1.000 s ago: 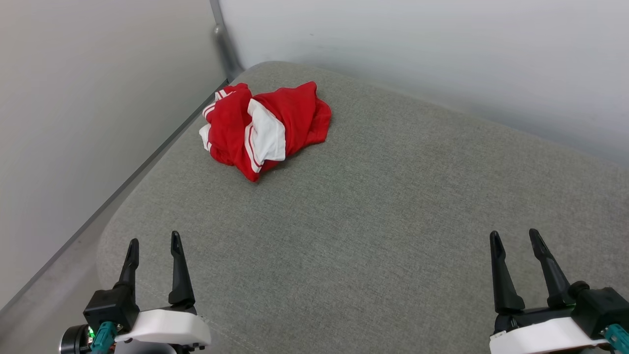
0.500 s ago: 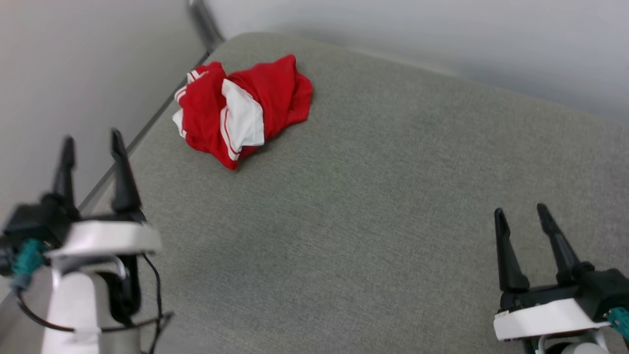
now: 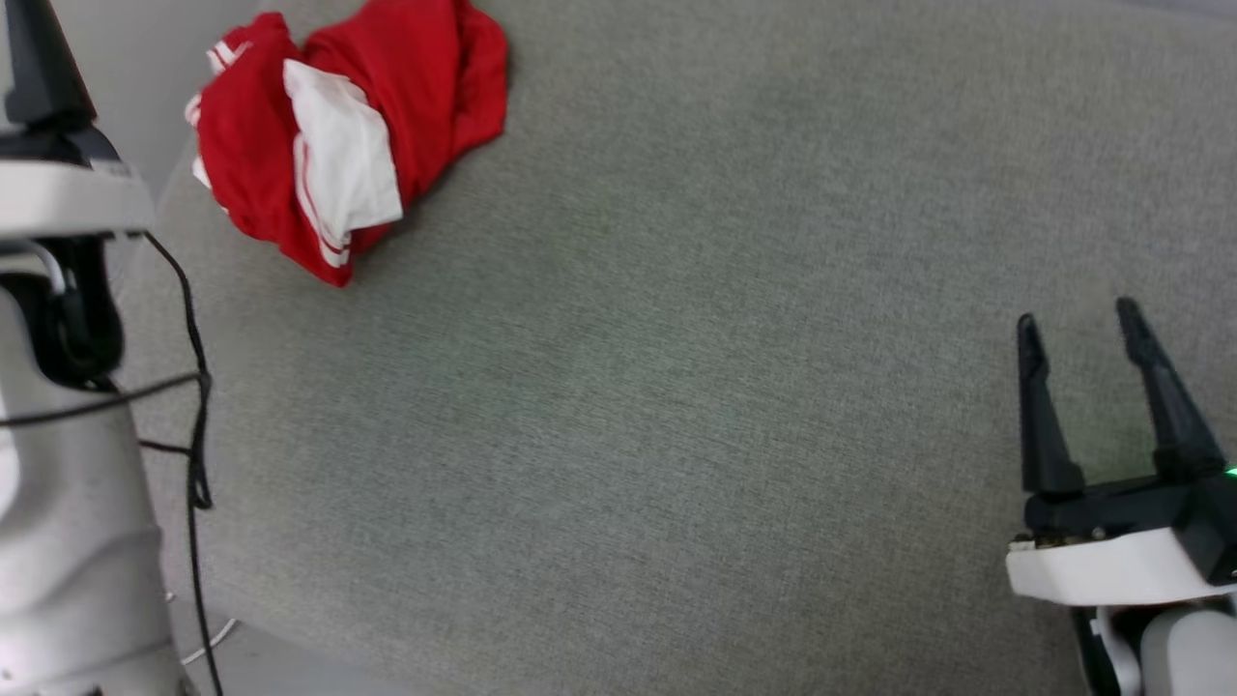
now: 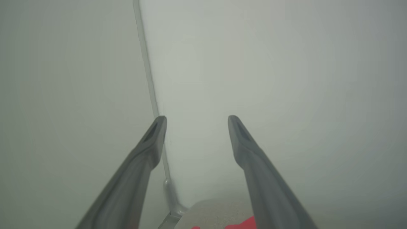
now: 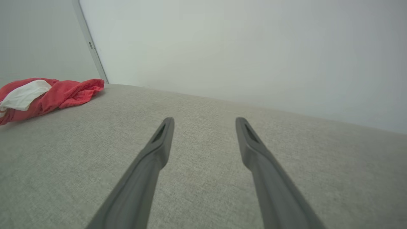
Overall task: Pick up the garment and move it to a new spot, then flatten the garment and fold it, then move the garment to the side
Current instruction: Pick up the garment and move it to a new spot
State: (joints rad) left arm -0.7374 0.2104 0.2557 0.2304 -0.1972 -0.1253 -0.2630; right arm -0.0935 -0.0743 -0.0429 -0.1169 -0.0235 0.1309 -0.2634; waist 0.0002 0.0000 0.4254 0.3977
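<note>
The garment (image 3: 348,126) is a crumpled red heap with a white sleeve and red-and-white trim, lying near the far left corner of the grey cushion (image 3: 676,387). My left gripper (image 4: 195,119) is open and empty, raised and facing the wall corner, with a sliver of the garment (image 4: 241,226) just below its fingers. One of its dark fingers (image 3: 39,58) stands left of the heap. My right gripper (image 3: 1078,319) is open and empty over the cushion's near right part, far from the garment (image 5: 47,95).
Pale walls close in the cushion at the back and left, meeting at a metal post (image 5: 90,47). A black cable (image 3: 193,387) hangs off my left forearm (image 3: 68,541). The cushion's near edge runs along the lower left.
The head camera has tipped down and shifted, sliding the scene up and left. My left arm has risen and reached forward beside the garment. The right gripper has moved lower, still open.
</note>
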